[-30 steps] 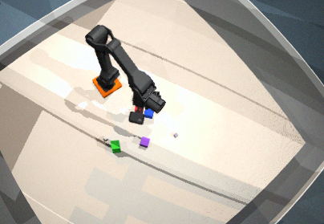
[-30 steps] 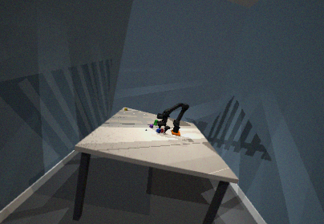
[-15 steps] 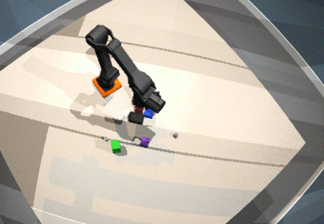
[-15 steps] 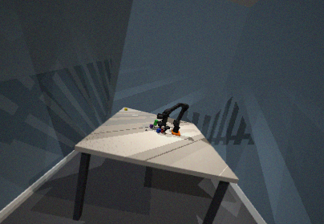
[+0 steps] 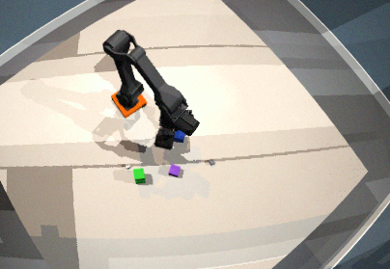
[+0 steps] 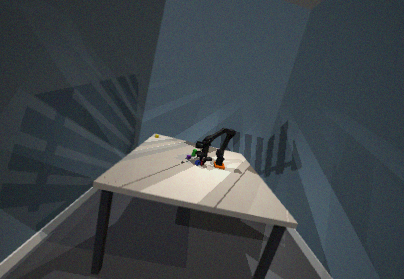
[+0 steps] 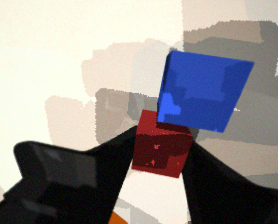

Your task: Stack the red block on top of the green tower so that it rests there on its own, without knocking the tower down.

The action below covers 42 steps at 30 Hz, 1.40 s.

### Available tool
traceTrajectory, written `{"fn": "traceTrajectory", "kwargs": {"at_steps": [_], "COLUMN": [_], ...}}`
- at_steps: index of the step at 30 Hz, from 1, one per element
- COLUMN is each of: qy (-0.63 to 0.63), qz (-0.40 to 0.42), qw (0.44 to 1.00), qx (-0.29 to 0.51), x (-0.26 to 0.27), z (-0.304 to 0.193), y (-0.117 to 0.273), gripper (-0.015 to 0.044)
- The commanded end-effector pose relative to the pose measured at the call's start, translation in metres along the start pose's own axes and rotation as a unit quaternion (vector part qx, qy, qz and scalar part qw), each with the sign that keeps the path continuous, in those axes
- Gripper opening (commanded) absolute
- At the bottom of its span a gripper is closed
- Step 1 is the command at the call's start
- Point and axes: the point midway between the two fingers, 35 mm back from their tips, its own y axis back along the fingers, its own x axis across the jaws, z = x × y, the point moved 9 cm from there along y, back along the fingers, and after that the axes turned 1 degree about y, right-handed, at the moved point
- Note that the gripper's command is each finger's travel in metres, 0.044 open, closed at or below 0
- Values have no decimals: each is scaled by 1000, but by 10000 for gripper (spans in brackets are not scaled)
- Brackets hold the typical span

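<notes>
The red block [image 7: 161, 152] stands between the two fingertips in the wrist view, with a finger against each side. My gripper [image 7: 158, 133] [image 5: 174, 130] is shut on it, low over the table. In the top view the red block is almost wholly hidden by the gripper. The green tower [image 5: 139, 175] [image 6: 194, 152] stands upright, apart from the gripper, below and to the left of it in the top view.
A blue block [image 7: 203, 92] [image 5: 180, 136] [image 6: 198, 163] is right beside the red block and overlaps it in the wrist view. A purple block [image 5: 174, 171] [image 6: 188, 157] lies to the right of the green tower in the top view. A small grey piece [image 5: 211, 162] lies farther right.
</notes>
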Motion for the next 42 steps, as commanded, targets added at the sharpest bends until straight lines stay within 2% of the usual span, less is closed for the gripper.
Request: {"fn": "traceTrajectory", "kwargs": {"at_steps": [1, 3, 27, 42], "qy": [-2, -2, -2, -2], "qz": [-1, -1, -1, -2], "qw": [1000, 1000, 1000, 1000], "qx": [3, 3, 3, 3], "x": [0, 0, 0, -9], "z": [0, 0, 1, 3], "y": [2, 7, 115, 118], "gripper": [45, 0, 0, 0]}}
